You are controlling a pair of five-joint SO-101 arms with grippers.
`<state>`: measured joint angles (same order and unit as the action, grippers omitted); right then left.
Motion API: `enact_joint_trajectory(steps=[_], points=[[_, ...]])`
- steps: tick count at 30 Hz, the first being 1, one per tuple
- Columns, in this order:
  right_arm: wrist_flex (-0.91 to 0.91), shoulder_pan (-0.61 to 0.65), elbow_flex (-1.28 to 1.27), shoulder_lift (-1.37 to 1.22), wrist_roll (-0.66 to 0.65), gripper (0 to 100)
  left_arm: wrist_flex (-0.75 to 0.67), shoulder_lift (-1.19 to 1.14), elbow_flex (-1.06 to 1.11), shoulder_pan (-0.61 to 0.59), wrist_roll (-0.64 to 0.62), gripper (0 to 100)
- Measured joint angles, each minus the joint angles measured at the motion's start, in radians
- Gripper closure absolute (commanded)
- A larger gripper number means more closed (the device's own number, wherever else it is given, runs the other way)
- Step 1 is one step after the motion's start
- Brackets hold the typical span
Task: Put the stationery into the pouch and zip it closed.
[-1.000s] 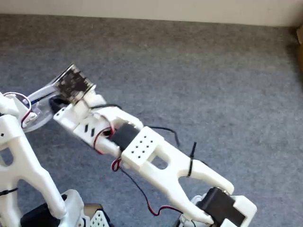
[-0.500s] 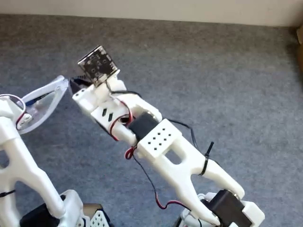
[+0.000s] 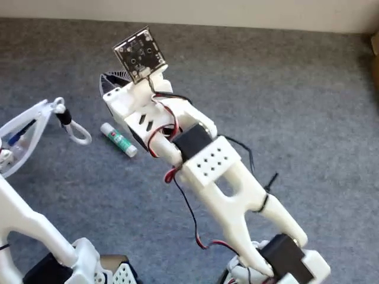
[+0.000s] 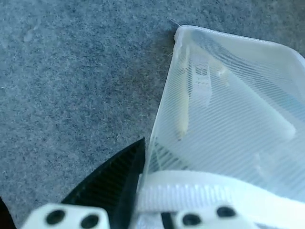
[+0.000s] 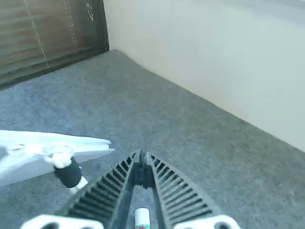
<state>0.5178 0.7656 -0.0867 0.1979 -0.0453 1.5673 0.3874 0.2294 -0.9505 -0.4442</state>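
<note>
At the left edge of the high view the translucent mesh pouch (image 3: 26, 131) is held up off the carpet, its zipper pull loop (image 3: 74, 127) hanging from the corner. In the left wrist view my left gripper (image 4: 143, 183) is shut on the pouch's (image 4: 224, 119) webbing edge, and pens show faintly through the mesh. A white glue stick (image 3: 118, 139) with a green label lies on the carpet beside the pouch. My right gripper (image 3: 110, 82) hovers just beyond the stick, shut with nothing in it. The right wrist view shows its fingertips touching (image 5: 141, 161), with the glue stick (image 5: 141, 217) below and the pouch (image 5: 47, 151) to one side.
Grey carpet covers the whole work area. A pale wall (image 3: 195, 10) runs along the far side. The right arm's white links (image 3: 231, 195) cross the middle of the high view, and the left arm's base (image 3: 35, 236) stands at the near left.
The right arm swung away from the pouch, toward the far side and to the right. That uncovered the glue stick on the carpet. The pouch shifted left toward the frame edge.
</note>
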Motion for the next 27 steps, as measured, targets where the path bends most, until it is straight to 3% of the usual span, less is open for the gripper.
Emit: enact_joint_trajectory(steps=[27], points=[[0.345, -0.031, 0.666, -0.664, 0.000, 98.5, -0.011, 0.000, 0.000, -0.038, -0.017, 99]])
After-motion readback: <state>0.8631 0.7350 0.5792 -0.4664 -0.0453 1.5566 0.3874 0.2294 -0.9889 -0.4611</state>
